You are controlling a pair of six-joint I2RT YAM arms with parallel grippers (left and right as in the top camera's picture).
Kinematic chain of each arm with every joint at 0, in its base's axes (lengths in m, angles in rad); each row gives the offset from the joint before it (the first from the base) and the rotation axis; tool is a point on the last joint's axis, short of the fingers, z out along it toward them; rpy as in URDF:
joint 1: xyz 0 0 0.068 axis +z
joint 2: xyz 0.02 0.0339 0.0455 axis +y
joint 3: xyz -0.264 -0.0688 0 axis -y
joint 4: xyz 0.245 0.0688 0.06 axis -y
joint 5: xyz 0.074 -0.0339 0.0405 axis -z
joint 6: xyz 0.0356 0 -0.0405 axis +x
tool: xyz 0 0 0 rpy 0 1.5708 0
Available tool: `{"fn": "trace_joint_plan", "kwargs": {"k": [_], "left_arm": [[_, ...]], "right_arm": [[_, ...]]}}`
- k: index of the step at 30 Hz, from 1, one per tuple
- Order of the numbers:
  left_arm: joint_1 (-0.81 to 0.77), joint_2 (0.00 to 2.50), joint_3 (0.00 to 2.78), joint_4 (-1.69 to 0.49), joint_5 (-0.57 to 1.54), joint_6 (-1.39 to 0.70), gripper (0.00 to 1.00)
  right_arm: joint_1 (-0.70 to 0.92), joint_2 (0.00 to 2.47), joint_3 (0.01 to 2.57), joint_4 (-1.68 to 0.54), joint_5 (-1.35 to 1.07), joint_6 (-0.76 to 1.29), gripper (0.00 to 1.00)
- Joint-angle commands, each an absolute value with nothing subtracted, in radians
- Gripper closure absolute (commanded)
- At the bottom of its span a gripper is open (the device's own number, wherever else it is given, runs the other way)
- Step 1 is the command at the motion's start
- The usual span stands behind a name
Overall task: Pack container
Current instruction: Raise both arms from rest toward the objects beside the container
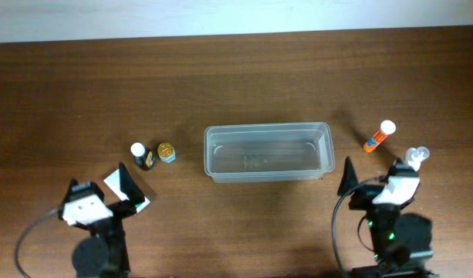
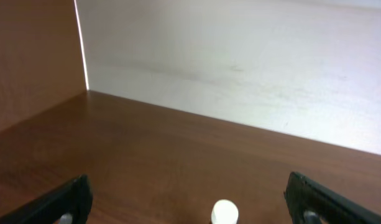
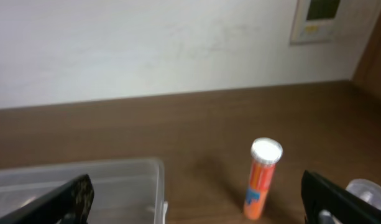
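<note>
Left pincer (image 2: 187,198) and right pincer (image 3: 196,198) gape wide, empty. Packing looks unstarted: the clear rectangular plastic container (image 1: 267,127) holds nothing; the white-capped orange tube (image 1: 378,137) stands on the brown desk (image 1: 236,77).

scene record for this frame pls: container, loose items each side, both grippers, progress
container: clear tub, nothing visible inside
left of container: dark bottle with white cap; gold-topped jar; white box partly under left arm
right of container: orange tube with white cap; clear bottle by right arm
left gripper: jaws open, empty
right gripper: jaws open, empty
progress: nothing packed yet
</note>
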State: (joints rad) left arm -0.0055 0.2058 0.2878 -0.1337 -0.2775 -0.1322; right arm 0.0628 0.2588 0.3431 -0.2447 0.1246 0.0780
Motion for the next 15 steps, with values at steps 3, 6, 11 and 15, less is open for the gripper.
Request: {"fn": "trace_joint_plan", "kwargs": {"k": [3,6,11,15], "left_arm": [[-0.01,0.497,0.542,-0.249,-0.277,-0.142,0.01],[-0.01,0.668,0.694,-0.377,-0.261,-0.142,0.01],[-0.01,0.926,0.947,-0.629,-0.193,-0.142,0.01],[-0.01,1.085,1.075,-0.765,-0.134,-0.141,0.01]], "right_arm": [[0.071,0.56,0.653,-0.372,0.17,0.083,0.02],[0.055,0.745,0.857,-0.514,0.169,0.087,0.02],[-0.058,1.037,1.231,-0.809,0.064,0.097,0.02],[-0.17,1.27,1.495,-1.037,-0.037,0.097,0.02]]}}
